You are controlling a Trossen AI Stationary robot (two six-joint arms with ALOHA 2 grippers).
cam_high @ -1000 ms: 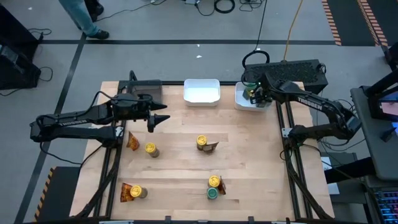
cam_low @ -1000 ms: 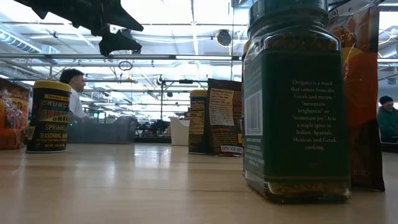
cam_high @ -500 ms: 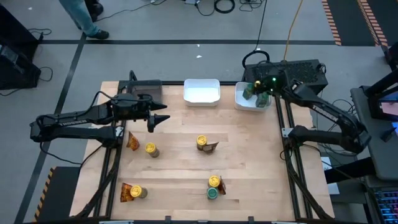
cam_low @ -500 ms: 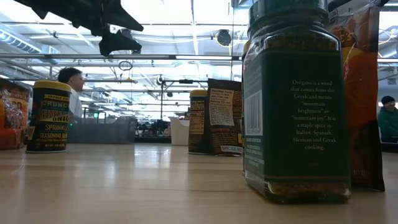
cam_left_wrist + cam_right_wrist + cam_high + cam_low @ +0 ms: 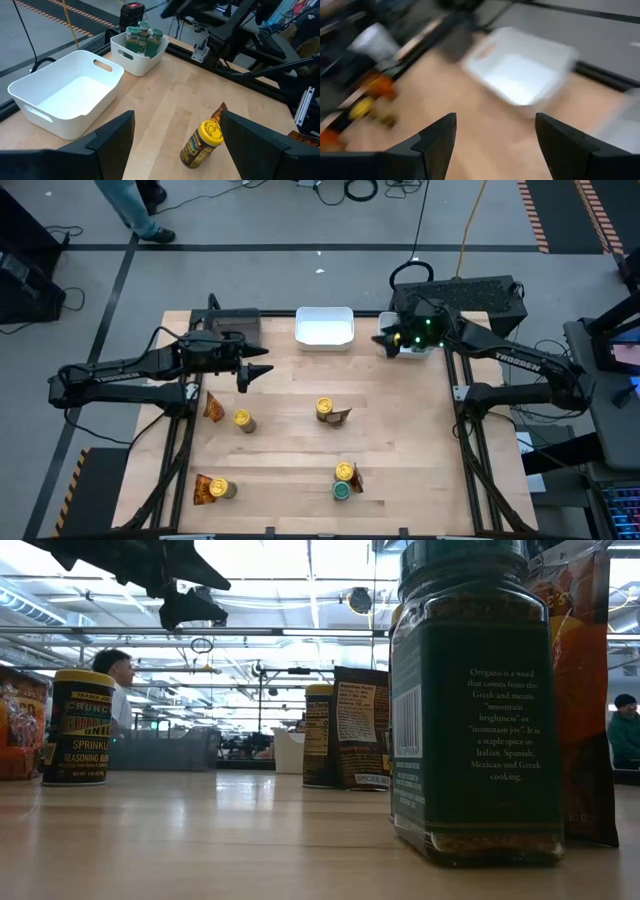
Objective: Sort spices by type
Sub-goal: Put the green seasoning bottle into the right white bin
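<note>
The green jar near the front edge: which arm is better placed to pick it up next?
Probably the right. Its open end effector is empty beside the tray with green jars, and the green jar stands right of centre. The left end effector hovers farther left.

A wooden table [image 5: 300, 450] stood on a grey floor [image 5: 250, 270]. Two white bins sat at its far edge: one [image 5: 324, 327] in the middle, one [image 5: 137, 55] to its side. A person's legs [image 5: 130, 205] showed beyond the table.
</note>
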